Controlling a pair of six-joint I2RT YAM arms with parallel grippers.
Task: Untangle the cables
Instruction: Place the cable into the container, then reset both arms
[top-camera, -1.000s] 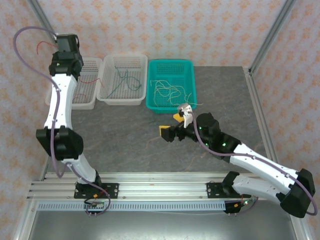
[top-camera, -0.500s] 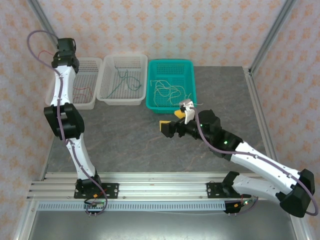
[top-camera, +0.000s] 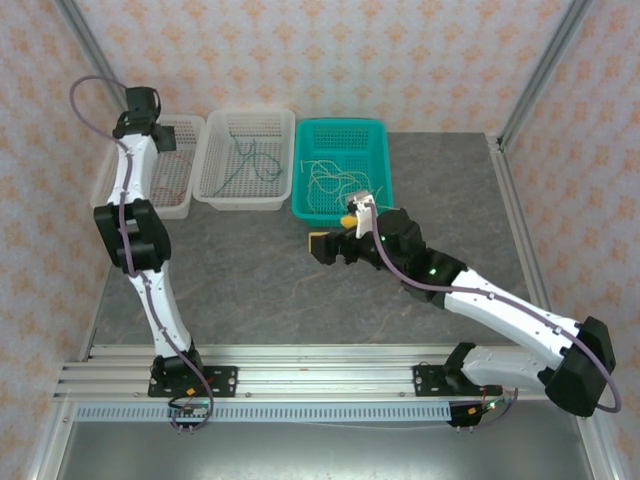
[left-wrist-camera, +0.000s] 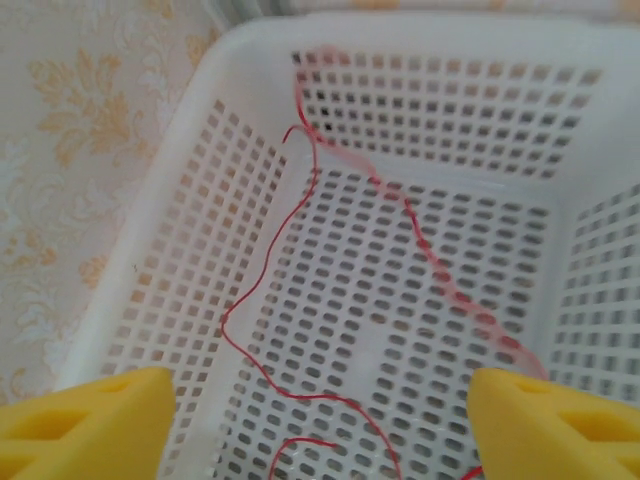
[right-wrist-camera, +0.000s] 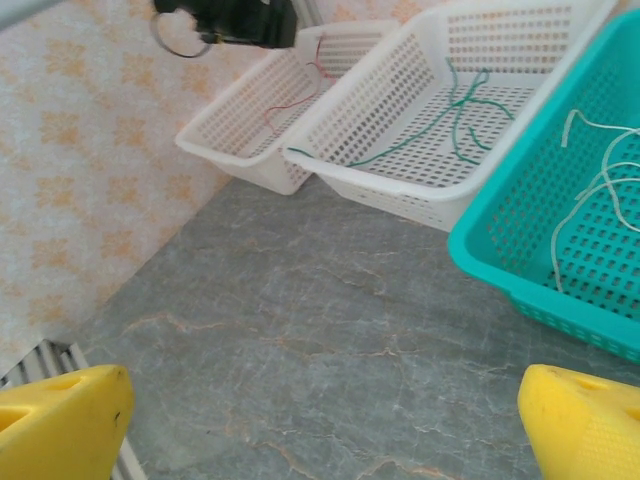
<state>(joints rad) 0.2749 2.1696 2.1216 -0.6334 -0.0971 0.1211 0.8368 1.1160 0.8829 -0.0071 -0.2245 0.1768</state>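
1. Left claw (left-wrist-camera: 320, 425) had swung down over the left basket (left-wrist-camera: 195, 230) in the last second. Before that it was up by the wall with a bit of red trailing off it. Its jaws stood wide apart with nothing pinched.
2. The red cable (left-wrist-camera: 265, 262) lay loose across that basket's floor and up the back wall (one blurry strand ran close past the lens toward the right-hand jaw, and I couldn't tell if it was snagged there).
3. Right claw (right-wrist-camera: 320, 420) had slid up the table (right-wrist-camera: 300, 330) toward the near corner of the teal basket (right-wrist-camera: 520, 260). It was also spread wide and empty.
4. The green cable (right-wrist-camera: 455, 105) sat in the middle basket (right-wrist-camera: 400, 200) and the cream cables (right-wrist-camera: 600, 135) in the teal one, so each colour had its own basket.
5. My read: the red one had just been dropped off, so the sorting looked close to done.
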